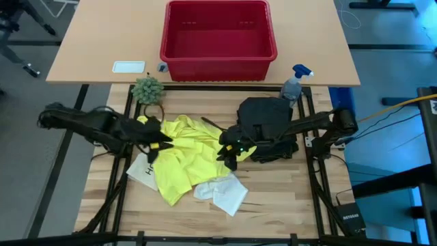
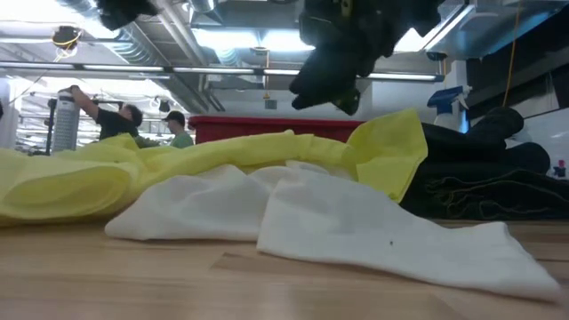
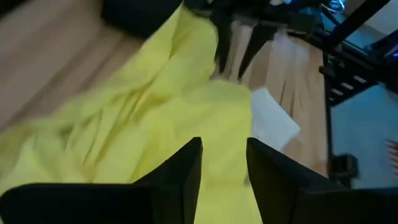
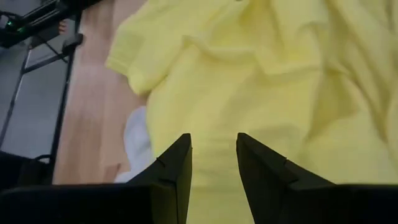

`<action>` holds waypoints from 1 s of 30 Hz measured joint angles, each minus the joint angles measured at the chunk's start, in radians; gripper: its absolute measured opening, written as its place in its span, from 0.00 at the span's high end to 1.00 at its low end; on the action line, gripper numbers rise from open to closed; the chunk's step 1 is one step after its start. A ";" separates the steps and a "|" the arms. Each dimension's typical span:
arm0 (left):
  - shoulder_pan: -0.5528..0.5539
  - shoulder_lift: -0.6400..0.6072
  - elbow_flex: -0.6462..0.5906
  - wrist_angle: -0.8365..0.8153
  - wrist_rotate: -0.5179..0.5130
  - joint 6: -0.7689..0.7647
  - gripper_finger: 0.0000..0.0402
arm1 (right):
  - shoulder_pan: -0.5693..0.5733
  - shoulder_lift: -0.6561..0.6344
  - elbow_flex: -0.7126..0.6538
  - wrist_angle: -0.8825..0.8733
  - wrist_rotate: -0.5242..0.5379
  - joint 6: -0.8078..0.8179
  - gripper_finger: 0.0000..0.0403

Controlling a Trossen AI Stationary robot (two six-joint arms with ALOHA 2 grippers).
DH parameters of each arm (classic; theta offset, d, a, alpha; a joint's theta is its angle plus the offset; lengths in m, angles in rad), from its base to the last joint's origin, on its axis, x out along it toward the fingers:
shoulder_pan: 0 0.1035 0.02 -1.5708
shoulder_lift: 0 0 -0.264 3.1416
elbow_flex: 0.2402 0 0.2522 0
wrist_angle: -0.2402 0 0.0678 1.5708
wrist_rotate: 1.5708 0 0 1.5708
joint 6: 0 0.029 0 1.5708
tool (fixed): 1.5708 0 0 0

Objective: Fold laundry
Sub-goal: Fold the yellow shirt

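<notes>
The yellow T-shirt (image 1: 186, 154) lies crumpled in the middle of the table, between the left gripper (image 1: 154, 145) and the right gripper (image 1: 229, 152), both with fingers parted and nothing between them. The white cloth (image 1: 223, 192) touches its near edge, the black trousers (image 1: 268, 126) lie just beside it at right, and a flat white item (image 1: 142, 171) under its left side shows the letter "H" and part of another.

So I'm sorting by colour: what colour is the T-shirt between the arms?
Bright yellow T-shirt, plain; clearest in the high view.
</notes>
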 joint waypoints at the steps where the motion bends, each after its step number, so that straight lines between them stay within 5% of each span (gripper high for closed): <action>1: -0.015 0.029 0.000 0.029 -0.040 0.012 0.72 | -0.008 -0.009 -0.016 0.001 0.010 -0.003 0.71; 7: -0.018 0.171 0.000 0.064 -0.188 0.010 0.72 | -0.110 -0.018 -0.062 -0.006 0.016 -0.016 0.71; 16: 0.059 0.284 -0.001 0.124 -0.192 0.059 0.72 | -0.218 -0.016 -0.046 0.014 -0.020 -0.074 0.71; 21: 0.121 0.255 -0.001 0.184 -0.189 0.229 0.72 | -0.265 -0.015 -0.045 0.039 0.003 -0.115 0.71; 30: 0.335 0.247 0.000 0.262 0.089 0.388 0.72 | -0.307 0.164 0.106 0.015 -0.037 -0.166 0.71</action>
